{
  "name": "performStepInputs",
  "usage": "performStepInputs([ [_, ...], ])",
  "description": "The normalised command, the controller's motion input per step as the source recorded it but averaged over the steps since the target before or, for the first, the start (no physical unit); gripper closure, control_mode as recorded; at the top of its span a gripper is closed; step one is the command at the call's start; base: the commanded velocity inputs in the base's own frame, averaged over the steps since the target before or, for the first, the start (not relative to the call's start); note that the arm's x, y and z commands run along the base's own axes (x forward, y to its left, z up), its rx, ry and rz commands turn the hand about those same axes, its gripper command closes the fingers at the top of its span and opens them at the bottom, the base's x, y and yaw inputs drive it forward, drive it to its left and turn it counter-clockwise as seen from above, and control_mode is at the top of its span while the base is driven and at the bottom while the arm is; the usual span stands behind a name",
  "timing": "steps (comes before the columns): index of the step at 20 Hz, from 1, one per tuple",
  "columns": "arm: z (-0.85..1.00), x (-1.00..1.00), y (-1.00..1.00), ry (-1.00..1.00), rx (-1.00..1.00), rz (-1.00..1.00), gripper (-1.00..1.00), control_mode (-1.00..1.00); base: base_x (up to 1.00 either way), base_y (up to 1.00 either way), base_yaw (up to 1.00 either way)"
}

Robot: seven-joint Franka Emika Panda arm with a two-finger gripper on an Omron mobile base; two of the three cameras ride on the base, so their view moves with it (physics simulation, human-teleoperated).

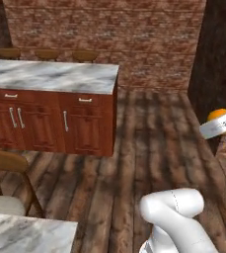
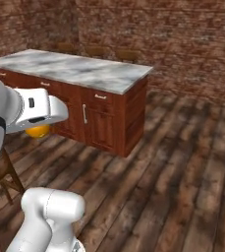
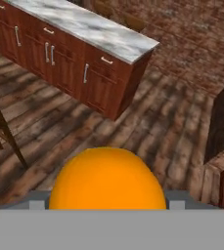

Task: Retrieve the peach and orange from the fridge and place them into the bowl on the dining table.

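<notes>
Gripper [image 3: 106, 205] first: my hand camera has the orange [image 3: 107, 179] sitting right at the fingers, a big bright ball between the two grey finger ends at either side of it. I read that as the jaws standing wide and pinching the orange between them, since the fruit hangs in mid-air with nothing under it but floor. From the left base camera I see the orange [image 1: 218, 114] peeking out above the white hand at the right edge of the picture; from the right base camera it shows just under the white wrist, at the left [image 2: 38, 131].

As for progress, I judge the orange fetched and now in transit. Ahead of me is open wooden plank floor [image 2: 182, 187] and a marble-topped island with a reddish wood base [image 1: 50, 76], stools tucked along its far edge, brick wall behind. The near left corner of the left base camera shows another slab of marble [image 1: 25, 234] with a wooden chair [image 1: 8, 168] beside it. I cannot spot the bowl on either top from here, nor the peach or the fridge, so I cannot say whether the peach is done. What is left for certain: reach the bowl and set the orange in it.
</notes>
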Motion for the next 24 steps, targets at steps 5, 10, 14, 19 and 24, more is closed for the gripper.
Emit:
performStepInputs([
  [5, 0.00, 0.00, 0.00, 0.00, 0.00, 0.00, 1.00, 1.00, 1.00, -0.07, 0.51],
  [10, 0.00, 0.00, 0.00, 0.00, 0.00, 0.00, 1.00, 1.00, 1.00, -0.09, 0.57],
  [14, 0.00, 0.00, 0.00, 0.00, 0.00, 0.00, 1.00, 1.00, 1.00, -0.09, 0.65],
  [19, 0.00, 0.00, 0.00, 0.00, 0.00, 0.00, 1.00, 1.00, 1.00, -0.10, 0.70],
  [24, 0.00, 0.00, 0.00, 0.00, 0.00, 0.00, 1.00, 1.00, 1.00, -0.11, 0.70],
])
